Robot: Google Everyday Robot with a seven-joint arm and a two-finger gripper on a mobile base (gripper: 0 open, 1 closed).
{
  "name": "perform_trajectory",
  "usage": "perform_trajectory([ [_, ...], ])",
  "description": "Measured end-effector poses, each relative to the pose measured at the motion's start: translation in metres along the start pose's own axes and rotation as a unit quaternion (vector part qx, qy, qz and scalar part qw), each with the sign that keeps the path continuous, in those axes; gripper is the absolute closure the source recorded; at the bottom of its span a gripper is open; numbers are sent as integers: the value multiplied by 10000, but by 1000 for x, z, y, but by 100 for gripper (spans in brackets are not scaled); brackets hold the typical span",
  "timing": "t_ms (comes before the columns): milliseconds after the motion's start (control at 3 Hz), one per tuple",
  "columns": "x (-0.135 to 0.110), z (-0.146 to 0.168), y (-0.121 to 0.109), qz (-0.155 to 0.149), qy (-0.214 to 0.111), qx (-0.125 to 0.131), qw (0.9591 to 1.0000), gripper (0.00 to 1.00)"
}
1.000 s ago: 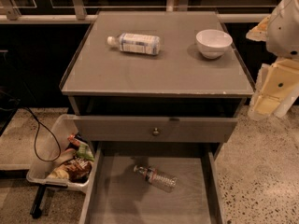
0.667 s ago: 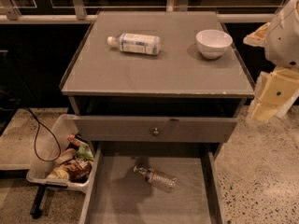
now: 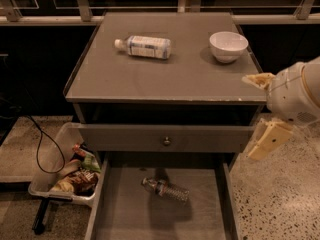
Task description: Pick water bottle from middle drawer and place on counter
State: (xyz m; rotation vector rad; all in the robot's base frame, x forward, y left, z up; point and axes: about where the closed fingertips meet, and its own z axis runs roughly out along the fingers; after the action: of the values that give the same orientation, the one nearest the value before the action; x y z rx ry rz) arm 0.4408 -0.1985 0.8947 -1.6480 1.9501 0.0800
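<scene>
The water bottle [image 3: 165, 188], small, clear and ribbed, lies on its side on the floor of the open middle drawer [image 3: 125, 216] at the bottom of the camera view. The counter [image 3: 190, 76] is the cabinet's flat grey top. My gripper [image 3: 268, 138] hangs at the right edge of the view, beside the cabinet's right front corner. It is a little above counter level, above and to the right of the drawer, well apart from the water bottle. Nothing shows in it.
A bottle with a wide white label [image 3: 144, 46] lies on the counter's back left. A white bowl [image 3: 228, 45] stands at its back right. A closed drawer front with a round knob [image 3: 166, 141] overhangs the open drawer. A plastic bin of snack packets [image 3: 67, 176] and a black cable [image 3: 39, 149] are on the floor to the left.
My arm and gripper have come down and slightly left along the cabinet's right side, from well above counter height to a little above it. The water bottle has not moved.
</scene>
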Motion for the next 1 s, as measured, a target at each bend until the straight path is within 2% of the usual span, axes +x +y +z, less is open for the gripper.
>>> perform_trajectory([
  [333,-4,0,-6,-35,-119,164,9998,0],
  [667,-4,0,-6,-34,-119,164,9998,0],
  [1000,-4,24,3,17,102,39,9999,0],
])
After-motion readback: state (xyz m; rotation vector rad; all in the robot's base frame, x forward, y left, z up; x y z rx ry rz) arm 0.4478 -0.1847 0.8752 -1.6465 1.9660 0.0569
